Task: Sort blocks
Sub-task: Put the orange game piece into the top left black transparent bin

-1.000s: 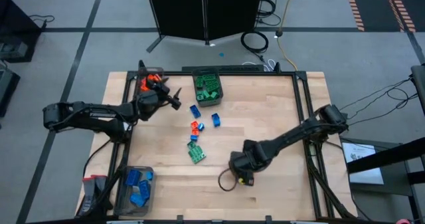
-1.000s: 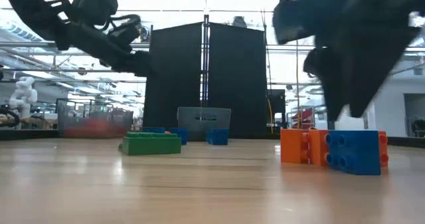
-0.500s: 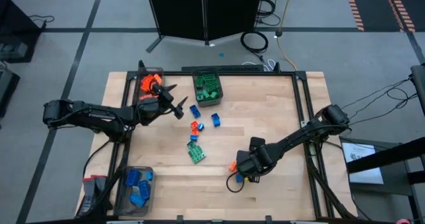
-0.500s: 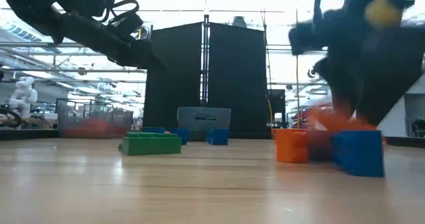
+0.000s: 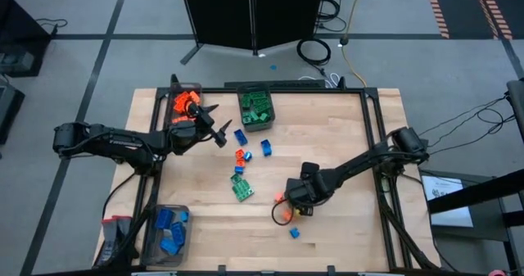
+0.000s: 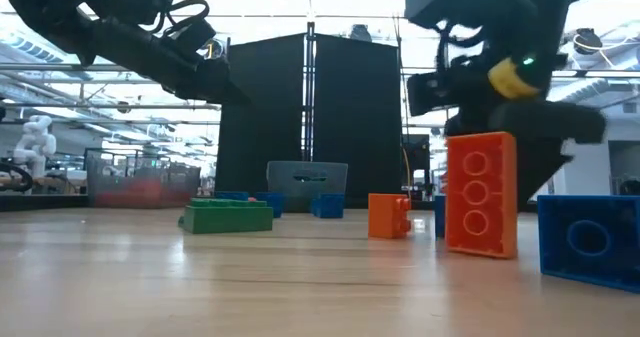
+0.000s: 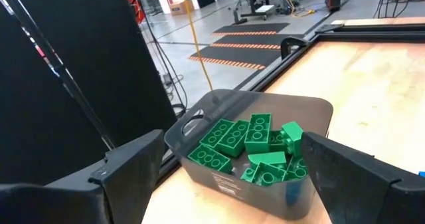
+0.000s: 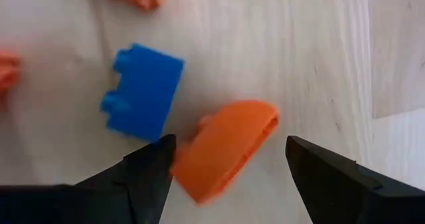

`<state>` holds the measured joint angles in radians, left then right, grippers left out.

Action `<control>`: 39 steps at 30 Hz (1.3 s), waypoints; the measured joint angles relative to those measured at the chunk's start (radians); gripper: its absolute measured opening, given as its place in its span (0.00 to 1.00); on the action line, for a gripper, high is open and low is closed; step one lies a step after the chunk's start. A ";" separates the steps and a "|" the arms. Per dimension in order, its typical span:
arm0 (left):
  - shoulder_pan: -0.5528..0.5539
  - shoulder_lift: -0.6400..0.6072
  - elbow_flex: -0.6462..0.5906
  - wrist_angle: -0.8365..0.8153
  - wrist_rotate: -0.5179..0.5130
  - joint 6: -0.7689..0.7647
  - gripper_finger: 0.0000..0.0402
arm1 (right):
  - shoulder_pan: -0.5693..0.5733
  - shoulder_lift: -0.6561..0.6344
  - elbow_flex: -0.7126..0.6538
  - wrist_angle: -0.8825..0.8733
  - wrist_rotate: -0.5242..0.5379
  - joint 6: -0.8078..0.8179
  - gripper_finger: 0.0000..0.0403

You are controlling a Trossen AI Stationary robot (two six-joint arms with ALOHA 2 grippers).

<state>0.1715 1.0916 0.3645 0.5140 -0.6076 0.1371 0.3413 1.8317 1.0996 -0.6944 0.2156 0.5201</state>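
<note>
Orange block (image 8: 226,144) tipped upright, between right jaws

Wooden table (image 5: 344,145) with blocks (image 5: 240,187), bins (image 5: 255,108)

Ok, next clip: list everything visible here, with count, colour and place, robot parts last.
Green bin: one, dark, far edge, full of green blocks.
Orange bin: one, far-left corner, orange blocks inside.
Blue bin: one, near-left corner, blue blocks inside.
Loose blocks: several, blue, orange and green, table centre.
Blue brick: one, near edge.
Orange brick: one, between the right jaws, not gripped.
Table: one, light wood.
Left gripper: open, by the green bin.
Right gripper: open, low over the orange brick.
</note>
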 joint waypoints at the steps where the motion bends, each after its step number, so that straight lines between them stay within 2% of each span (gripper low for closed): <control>1: 0.000 0.000 0.000 0.000 0.000 0.000 0.88 | -0.009 0.001 -0.004 0.022 -0.003 -0.009 0.69; 4: 0.000 0.000 0.000 0.000 0.000 0.000 0.88 | -0.037 0.001 -0.007 0.030 -0.005 -0.010 0.66; 7: -0.001 0.000 0.000 -0.001 0.000 0.000 0.88 | -0.055 0.001 -0.007 0.028 -0.002 -0.018 0.57; 14: -0.002 0.000 0.000 -0.002 0.000 0.000 0.88 | -0.079 0.001 -0.006 0.012 0.029 -0.065 0.17; 18: -0.002 0.000 0.000 0.001 0.005 -0.023 0.88 | -0.091 -0.001 0.003 0.011 0.140 -0.108 0.18; 21: -0.002 0.000 0.000 0.002 0.047 -0.026 0.88 | -0.107 -0.002 0.030 0.036 0.219 -0.157 0.18; 25: -0.002 0.000 0.000 0.008 0.157 -0.027 0.88 | -0.129 -0.002 0.078 0.104 0.323 -0.262 0.18; 29: -0.002 0.000 -0.001 0.079 0.305 -0.027 0.88 | -0.152 -0.031 0.106 0.306 0.433 -0.436 0.18; 35: -0.002 0.000 -0.001 0.249 0.604 0.031 0.88 | -0.212 -0.119 0.107 0.631 0.430 -0.631 0.18; 39: -0.004 0.000 -0.001 0.335 0.717 0.092 0.88 | -0.250 -0.139 0.107 0.814 0.282 -0.689 0.18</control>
<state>0.1678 1.0916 0.3637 0.8494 0.1091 0.2296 0.0917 1.6926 1.2068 0.1196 0.4976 -0.1686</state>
